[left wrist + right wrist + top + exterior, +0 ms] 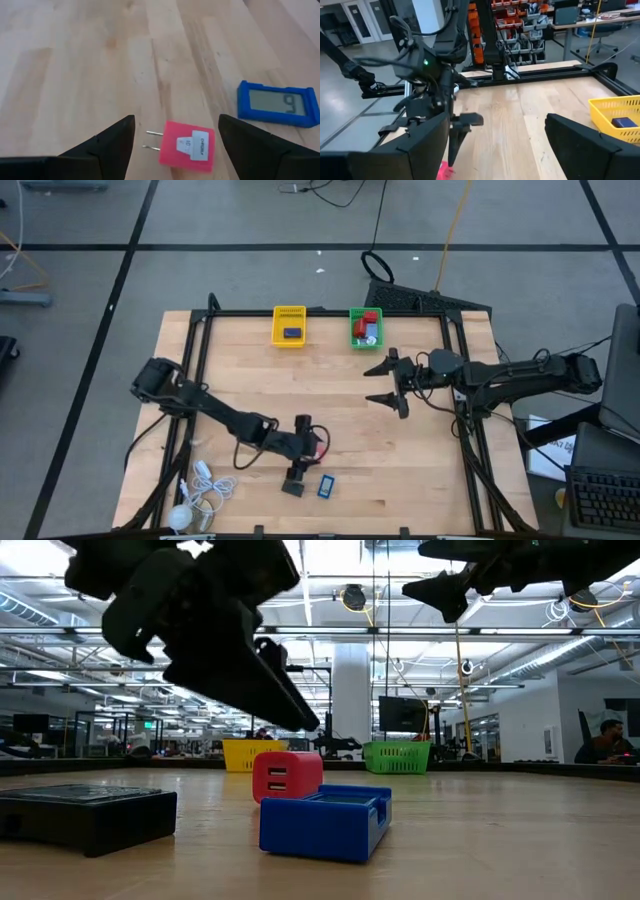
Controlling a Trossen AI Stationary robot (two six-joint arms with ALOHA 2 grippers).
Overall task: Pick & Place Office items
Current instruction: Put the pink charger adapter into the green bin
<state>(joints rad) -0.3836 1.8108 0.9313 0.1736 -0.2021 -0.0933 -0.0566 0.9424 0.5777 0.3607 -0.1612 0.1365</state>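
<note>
Near the table's front-left corner lies a white coiled cable [200, 485] with its round ball, apart from the work and not among the pieces to be sorted. Just right of it, the left gripper [300, 452] hangs low over the wood with its 2 fingers apart, and the left wrist view shows why: a small red plug adapter [187, 146] lies flat between the fingertips, prongs pointing toward 1 finger, not yet touched by either. That straddling pose reads as the approach to a pick, the jaws placed to meet on the adapter's 2 sides. Beside the adapter sits a black block [293, 487], and just right of that a blue piece with a small display [326, 486]; both wait on the bare wood, probably later picks.

Farther back, the yellow basket [289, 326] stands at the table's far edge with 1 dark blue item [292, 333] inside, and the green basket [365, 327] to its right holds a heap of red, blue and other pieces, so much of the sorting looks done.

At the right, the right gripper [389, 383] hovers in front of the green basket, fingers wide apart and holding nothing, seemingly parked clear of the left arm's reach.
</note>
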